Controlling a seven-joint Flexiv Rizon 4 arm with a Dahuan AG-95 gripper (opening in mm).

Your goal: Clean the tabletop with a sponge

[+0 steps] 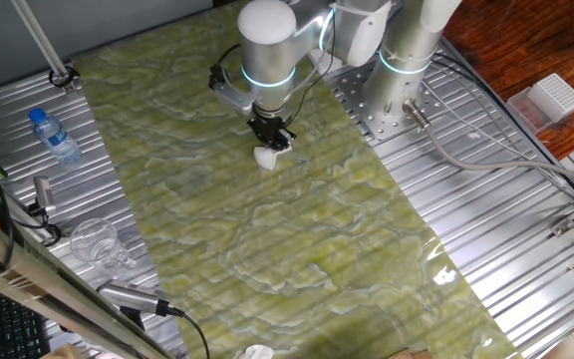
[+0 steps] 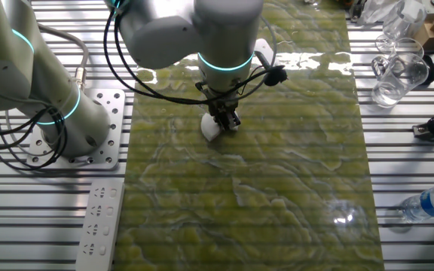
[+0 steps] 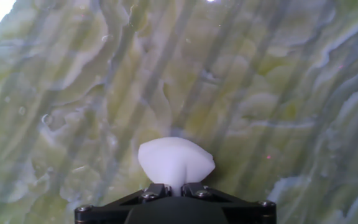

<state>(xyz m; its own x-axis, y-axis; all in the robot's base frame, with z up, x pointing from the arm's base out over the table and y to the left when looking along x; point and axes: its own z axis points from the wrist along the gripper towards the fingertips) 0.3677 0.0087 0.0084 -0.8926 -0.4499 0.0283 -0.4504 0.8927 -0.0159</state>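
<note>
Sponge (image 3: 176, 163), soft and light, bulges where the fingers (image 3: 156, 191) clench its top; it presses on the table (image 1: 267, 249) near the arm's base plate (image 1: 387, 105), likely squashing easily.

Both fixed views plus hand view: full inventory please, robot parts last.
tabletop: 1, yellow-green veined sheet, centre
sponge: 1, white, pinched in the pincer, on the sheet
water bottle: 1, clear with blue cap, standing on the ribbed panel
glass mug: 1, clear, on the panel beside the sheet
power strip: 1, white, on the panel near the arm base
ridged box: 1, white, on the wooden surface off the panels
arm: 1, silver-grey
pincer: 1, black, closed on the sponge
</note>
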